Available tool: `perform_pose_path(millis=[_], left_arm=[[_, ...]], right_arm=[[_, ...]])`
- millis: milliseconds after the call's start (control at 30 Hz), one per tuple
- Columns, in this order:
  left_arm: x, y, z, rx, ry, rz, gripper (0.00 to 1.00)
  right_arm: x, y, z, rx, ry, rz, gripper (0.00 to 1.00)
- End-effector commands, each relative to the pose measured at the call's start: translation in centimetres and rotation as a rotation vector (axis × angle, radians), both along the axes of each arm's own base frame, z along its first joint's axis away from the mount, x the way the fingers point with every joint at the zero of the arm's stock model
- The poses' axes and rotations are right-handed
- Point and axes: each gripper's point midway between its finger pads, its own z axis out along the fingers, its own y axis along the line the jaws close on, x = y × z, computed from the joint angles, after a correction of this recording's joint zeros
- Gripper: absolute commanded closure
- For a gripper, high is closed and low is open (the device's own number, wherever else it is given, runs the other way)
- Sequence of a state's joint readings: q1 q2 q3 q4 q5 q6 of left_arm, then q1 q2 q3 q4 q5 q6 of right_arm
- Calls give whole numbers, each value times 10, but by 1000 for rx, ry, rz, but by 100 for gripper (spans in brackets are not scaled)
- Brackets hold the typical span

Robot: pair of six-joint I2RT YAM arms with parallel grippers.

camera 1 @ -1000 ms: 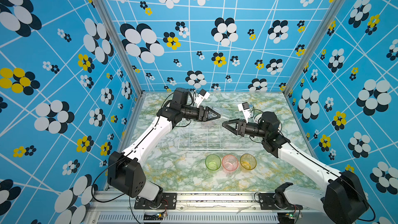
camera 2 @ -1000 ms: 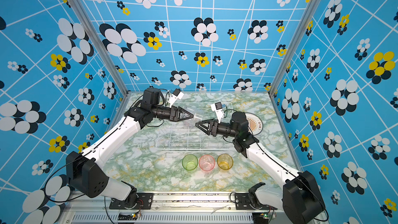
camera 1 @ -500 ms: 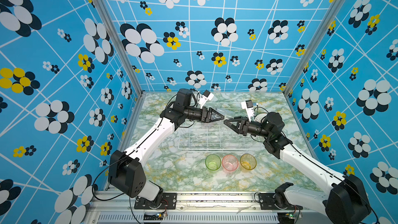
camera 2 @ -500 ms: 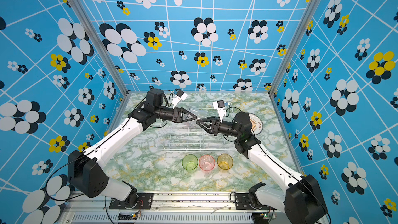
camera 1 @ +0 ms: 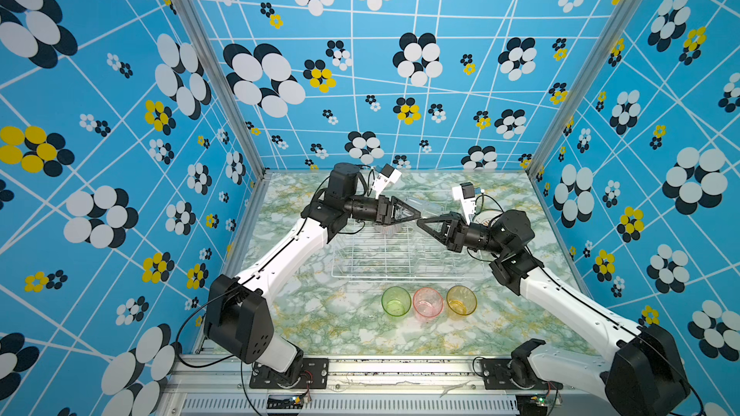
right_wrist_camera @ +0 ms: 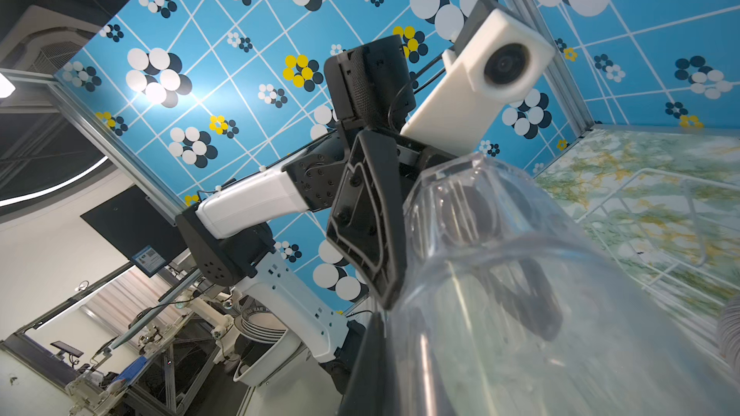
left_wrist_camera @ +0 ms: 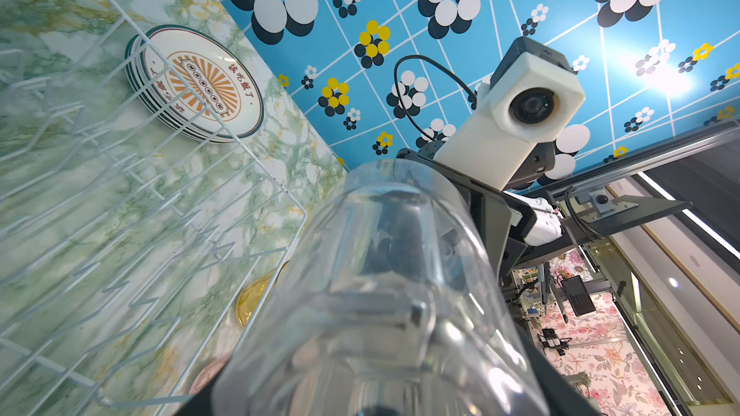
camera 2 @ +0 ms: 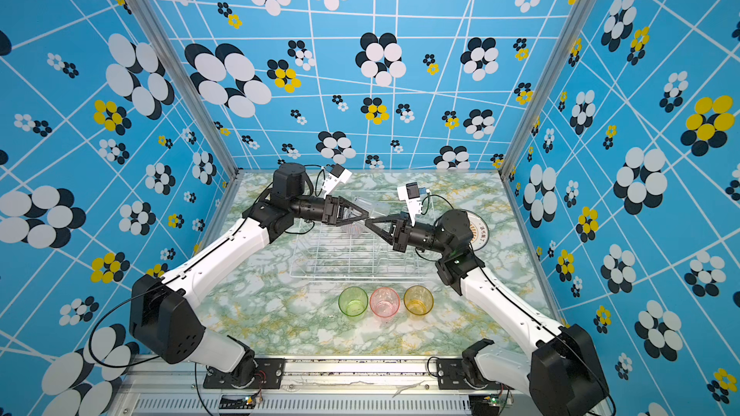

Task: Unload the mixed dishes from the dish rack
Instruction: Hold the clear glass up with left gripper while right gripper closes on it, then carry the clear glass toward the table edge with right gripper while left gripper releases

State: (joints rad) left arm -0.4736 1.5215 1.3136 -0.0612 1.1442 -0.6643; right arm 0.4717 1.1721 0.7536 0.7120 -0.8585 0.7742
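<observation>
looks like a robotics lab tbh: test booth with blue flower-print walls (camera 1: 400, 114) on aluminium framing (camera 1: 212, 74), marble-film worktop (camera 1: 340, 326), more robot rigs (right_wrist_camera: 200, 310) outside.

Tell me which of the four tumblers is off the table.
The clear tumbler: the left claw holds it in the air above the dish rack. The green tumbler, pink tumbler and amber tumbler stand upright on the table.
</observation>
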Motion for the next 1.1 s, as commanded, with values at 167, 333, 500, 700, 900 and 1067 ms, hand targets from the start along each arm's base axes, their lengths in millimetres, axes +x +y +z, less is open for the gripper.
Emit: perform_pose_path(millis=[167, 333, 500, 700, 900, 1067], left_arm=[[-13, -4, 1, 11, -43, -18, 24], [-20, 3, 11, 7, -84, -11, 10], [-22, 19, 24, 30, -128, 38, 9], [-14, 55, 17, 185, -158, 214, 9], [-5, 109, -14, 464, -171, 444, 9], [-7, 130, -27, 493, -148, 493, 9]], right_arm=[[16, -3, 1, 2, 18, -77, 100], [13, -1, -1, -19, 26, -53, 100], [9, 1, -11, -93, 58, -35, 100], [-8, 11, -23, -277, 51, -22, 100], [-41, 33, -44, -515, 17, 38, 100], [-62, 51, -69, -699, -17, 77, 100]])
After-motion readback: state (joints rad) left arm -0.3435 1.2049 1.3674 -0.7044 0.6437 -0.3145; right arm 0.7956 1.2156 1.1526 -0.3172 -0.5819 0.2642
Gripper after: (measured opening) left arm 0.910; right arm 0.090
